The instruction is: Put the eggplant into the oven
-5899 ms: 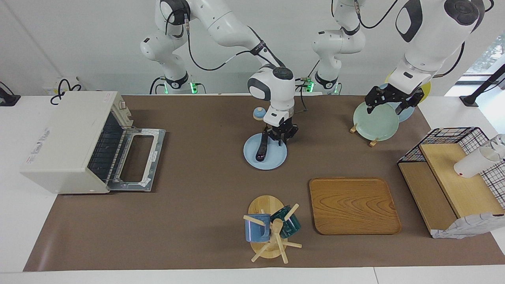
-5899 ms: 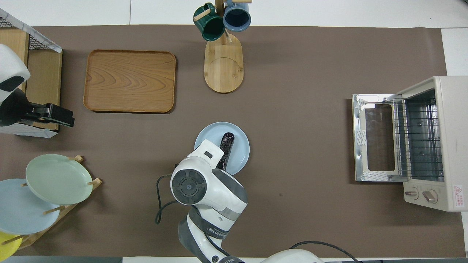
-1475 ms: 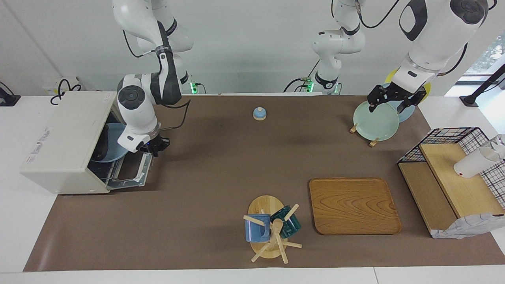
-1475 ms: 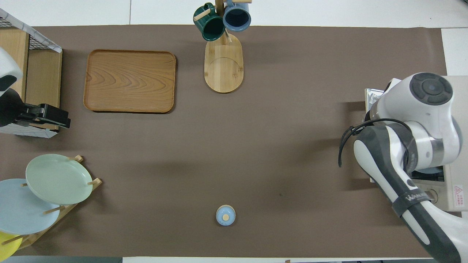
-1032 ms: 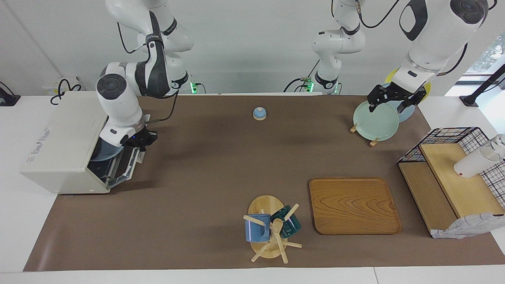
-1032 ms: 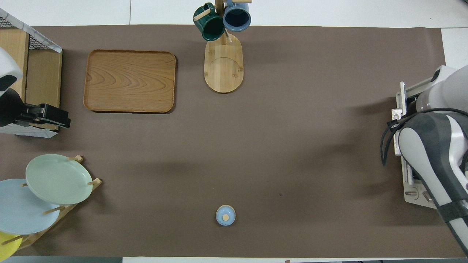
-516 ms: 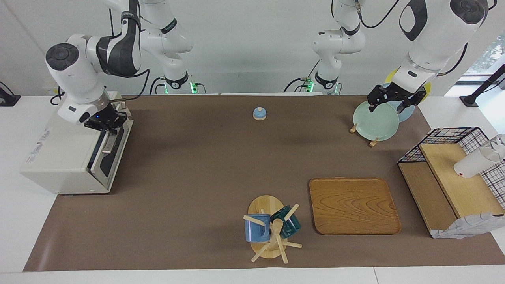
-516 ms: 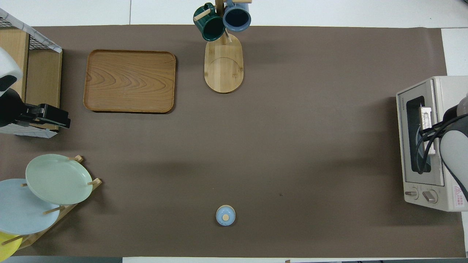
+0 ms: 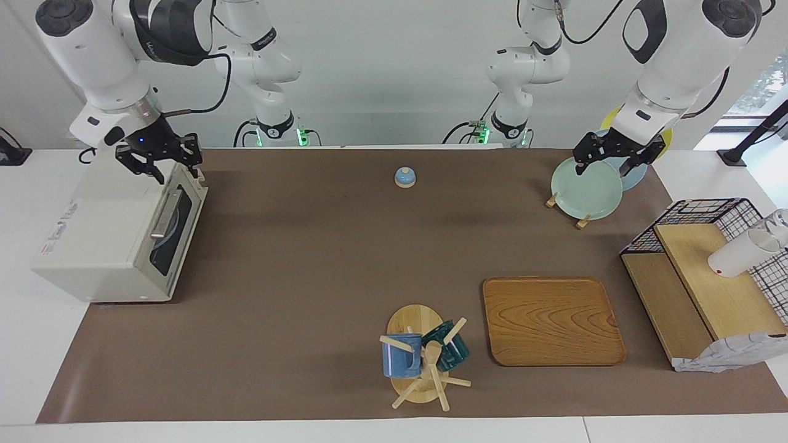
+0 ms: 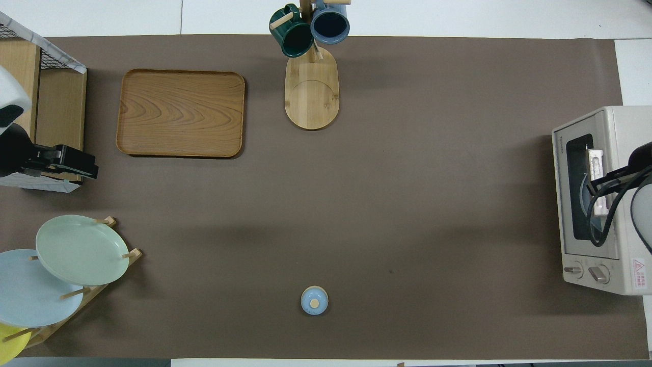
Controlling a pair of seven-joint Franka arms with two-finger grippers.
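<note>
The cream-white oven (image 9: pixel 104 234) stands at the right arm's end of the table with its dark glass door shut; it also shows in the overhead view (image 10: pixel 619 204). The eggplant is hidden. A light blue plate (image 9: pixel 166 232) shows through the glass. My right gripper (image 9: pixel 160 165) is open and empty in the air over the oven's top front edge, clear of the bar handle (image 9: pixel 164 214). My left gripper (image 9: pixel 603 166) waits open above and to one side of the green plate (image 9: pixel 585 189) in the plate rack.
A small blue lidded knob (image 9: pixel 404 177) sits near the robots. A wooden tray (image 9: pixel 552 321) and a mug tree (image 9: pixel 422 357) with two mugs stand farther out. A wire and wood shelf (image 9: pixel 702 277) stands at the left arm's end.
The right gripper carried the plate with the eggplant into the oven, swung the door up shut, let go of the handle and rose. The left arm has not moved.
</note>
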